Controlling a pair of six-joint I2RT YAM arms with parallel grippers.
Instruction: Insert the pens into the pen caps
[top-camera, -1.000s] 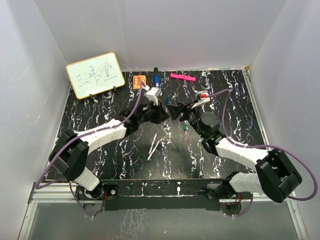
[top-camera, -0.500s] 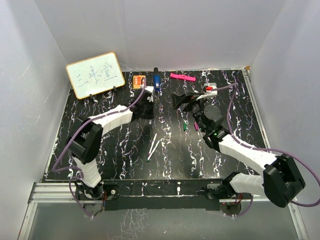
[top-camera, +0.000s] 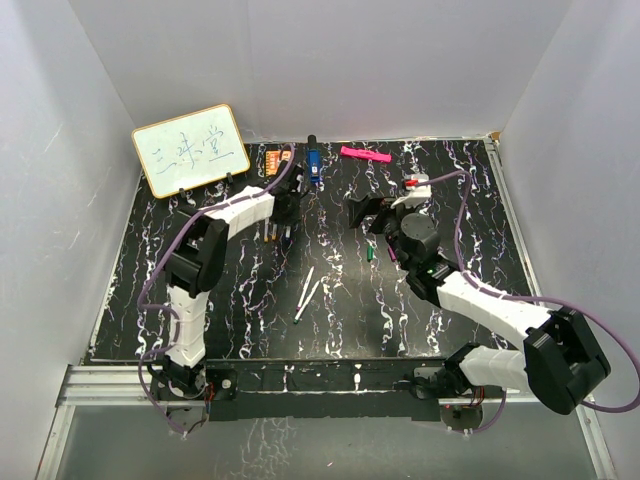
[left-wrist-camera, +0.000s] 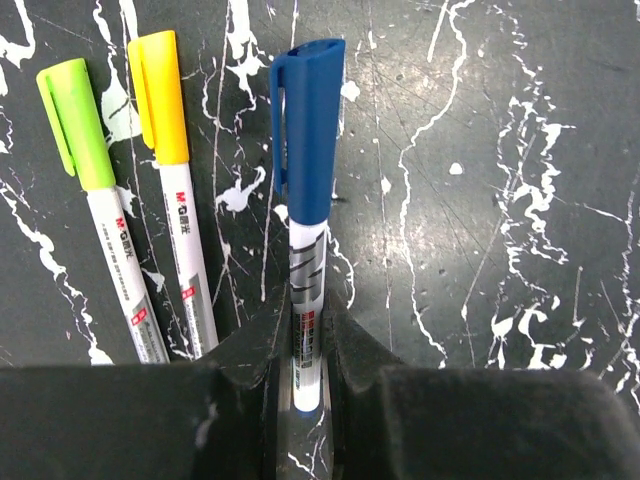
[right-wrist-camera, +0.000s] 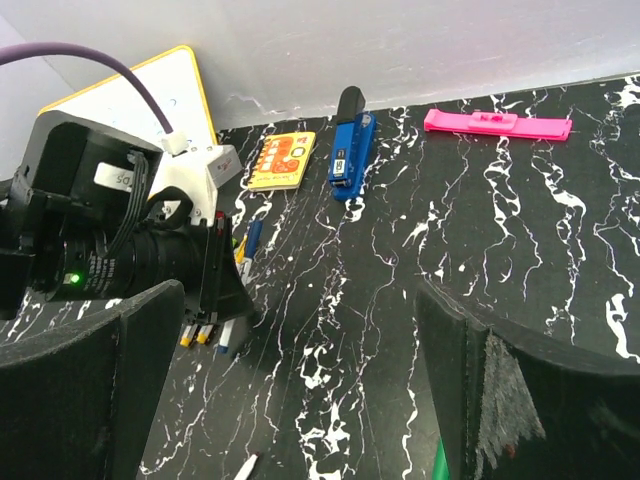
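L gripper (left-wrist-camera: 305, 322) is clamped on the white barrel of a blue-capped pen (left-wrist-camera: 308, 150). Pen's long axis runs straight out from the fingers, cap end away from the wrist cam, barrel low over the desk (left-wrist-camera: 500, 200); can't tell if the cap touches it. Just beside it on the cam's left lie 2 more capped pens, a yellow-capped pen (left-wrist-camera: 170, 170) and a green-capped pen (left-wrist-camera: 88, 190). They lie roughly parallel to the held one, fanning slightly, caps pointing the same way.

From top view this group sits towards the far edge, left of centre, just on the near side of the orange block (top-camera: 278, 158). L arm is stretched out long from its base at the near-left corner, wrist low.

Two bare white pens (top-camera: 308, 292) lie mid-desk, side by side and nearly touching, on a diagonal from near-left to far-right. One shows a green tip at its near end. A green cap (top-camera: 371, 254) and a magenta cap (top-camera: 392, 255) lie right of centre, near each other, too small to read which way they point.

R gripper (top-camera: 363, 212) hangs above the desk right of centre, jaws wide apart w/ nothing between them. R arm is bent at the elbow over the near-right area, wrist aimed at the far-left corner.

Along the far edge: whiteboard (top-camera: 190, 150) at left, blue block (top-camera: 312, 165) and pink bar (top-camera: 364, 154) at centre.
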